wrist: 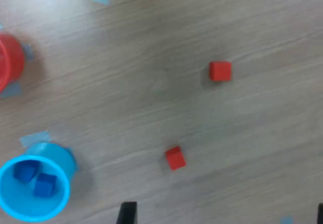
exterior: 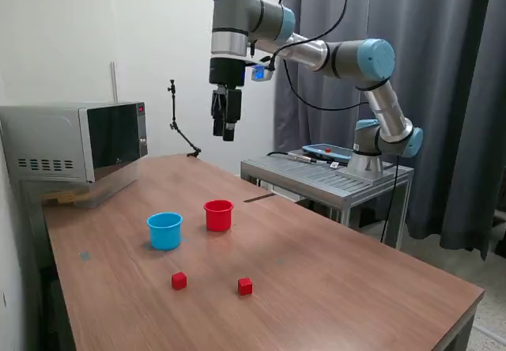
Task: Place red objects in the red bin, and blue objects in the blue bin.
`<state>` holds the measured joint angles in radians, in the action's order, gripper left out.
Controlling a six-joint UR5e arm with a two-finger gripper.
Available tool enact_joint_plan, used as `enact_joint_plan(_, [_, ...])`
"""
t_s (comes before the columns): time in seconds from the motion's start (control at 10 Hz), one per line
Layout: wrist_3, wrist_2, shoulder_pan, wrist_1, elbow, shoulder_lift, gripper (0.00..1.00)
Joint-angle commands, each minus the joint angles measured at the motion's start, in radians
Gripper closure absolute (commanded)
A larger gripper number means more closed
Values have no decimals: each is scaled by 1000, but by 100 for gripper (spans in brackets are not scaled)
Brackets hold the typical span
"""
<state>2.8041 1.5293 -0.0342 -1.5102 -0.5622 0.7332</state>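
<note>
Hand (exterior: 228,133) hangs high over the counter's (exterior: 332,272) far side, empty as far as I can see, opening unclear. 2 red cubes (exterior: 179,281) (exterior: 245,287) sit below, nearer, past the red cup (exterior: 218,215).

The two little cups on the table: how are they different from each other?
The blue cup is light blue and looks slightly wider; the red cup is red. The blue cup holds two dark blue cubes; the red cup's inside isn't visible. Both stand upright on the wooden table.
</note>
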Motion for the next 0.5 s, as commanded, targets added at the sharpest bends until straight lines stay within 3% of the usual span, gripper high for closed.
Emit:
enact_joint_plan(0.0, [0,0,34,2,-4,3,0])
enact_joint_plan(0.4, [-8,0,62,2,-42,8,0])
